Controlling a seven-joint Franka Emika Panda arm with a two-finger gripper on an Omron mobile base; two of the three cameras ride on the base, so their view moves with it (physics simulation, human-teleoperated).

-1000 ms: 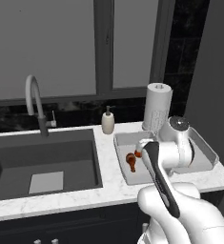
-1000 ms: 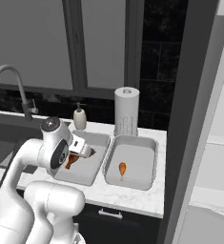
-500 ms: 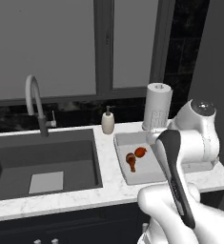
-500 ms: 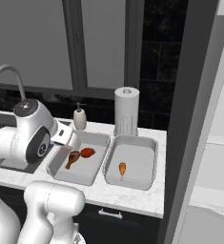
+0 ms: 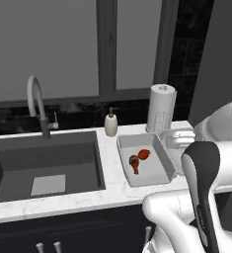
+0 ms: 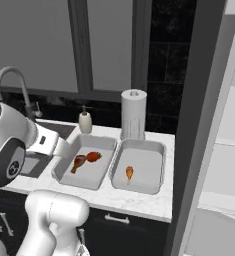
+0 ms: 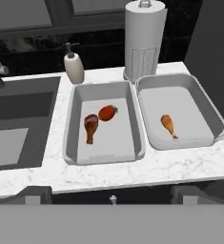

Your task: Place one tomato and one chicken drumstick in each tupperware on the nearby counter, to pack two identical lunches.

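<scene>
Home kitchen, rendered. White marbled counter (image 7: 132,174) over dark cabinets (image 5: 88,232) with silver handles. Dark sink (image 5: 43,163) set into it at left, curved grey faucet (image 5: 36,101) behind. Soap dispenser (image 7: 74,66) and upright paper-towel roll (image 7: 142,40) stand at the far edge by a dark backsplash, under a window (image 6: 109,45). Two light-grey tubs (image 7: 104,124) sit side by side on the counter holding food: drumsticks (image 7: 168,125) and a tomato (image 7: 107,112). Pale fridge shelves (image 6: 224,165) at far right.

arm: raised, elbow bent | tool (image 7: 111,194): jaws wide apart, holding nothing
</scene>
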